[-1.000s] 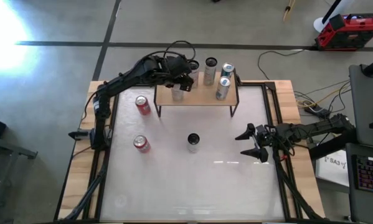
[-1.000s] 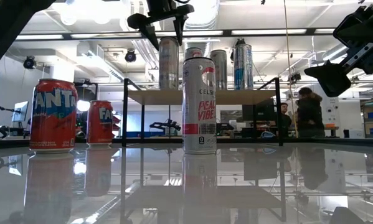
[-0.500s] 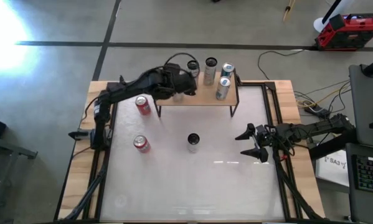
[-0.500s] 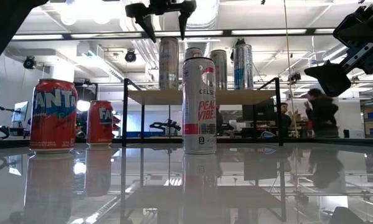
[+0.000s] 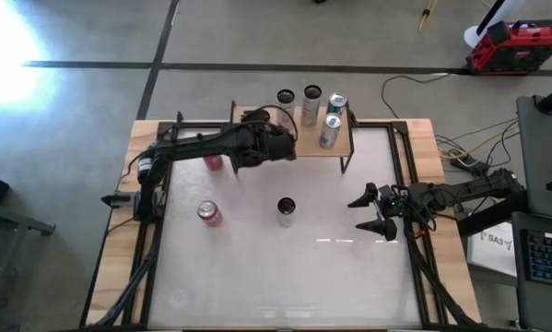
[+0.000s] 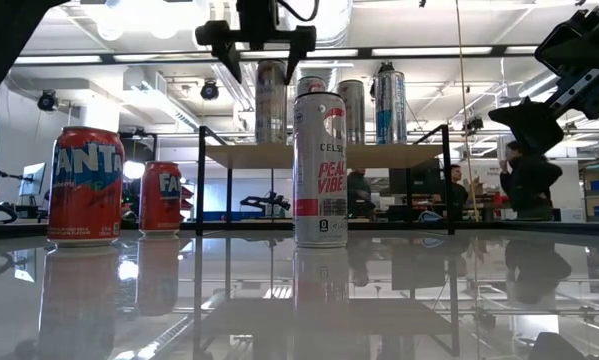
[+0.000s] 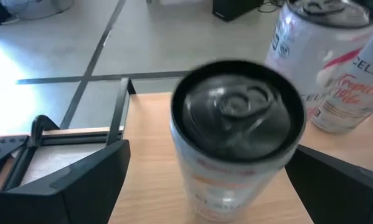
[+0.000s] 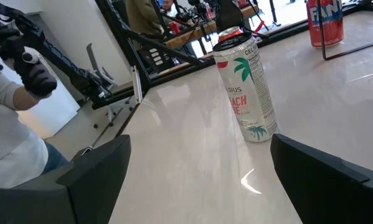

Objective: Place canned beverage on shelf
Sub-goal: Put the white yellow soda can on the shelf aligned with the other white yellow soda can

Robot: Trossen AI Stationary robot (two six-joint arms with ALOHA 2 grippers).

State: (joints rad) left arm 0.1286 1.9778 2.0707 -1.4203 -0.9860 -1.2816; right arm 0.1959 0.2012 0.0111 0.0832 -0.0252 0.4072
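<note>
Where the left gripper point(image 6: 258, 52) a second ago stood over the shelf's left end around a silver can, we now see it still there, its fingers point(image 7: 61, 186) spread wide and holding nothing. In the left wrist view the released can point(image 7: 236, 143) stands upright between the two open fingers, touching neither, with a second Celsius can point(image 7: 326, 62) just beyond it. In the low view the gripper hangs above the shelf point(image 6: 324, 155), its two fingertips pointing down to either side of the leftmost can's top point(image 6: 271, 100). From above, the left arm point(image 5: 211, 148) now lies across the shelf's left corner, hiding part of the tan top point(image 5: 340, 148), whereas earlier it reached in from behind that corner.

We count five tall cans on the shelf: the one just released point(image 5: 286, 98), two beside it point(image 5: 311, 103), and two blue-and-silver ones point(image 5: 332, 124) at the right. The other four have not moved.

On the table point(image 5: 285, 267), the Celsius Peach Vibe can point(image 6: 320, 170) stands in front of the shelf, and two red Fanta cans point(image 6: 86, 185) stand at the left; all are unchanged. The right gripper point(image 5: 382, 214) waits at the table's right side, its fingers point(image 8: 80, 180) apart and empty, exactly as before. People point(image 6: 529, 180) show in the room behind.
</note>
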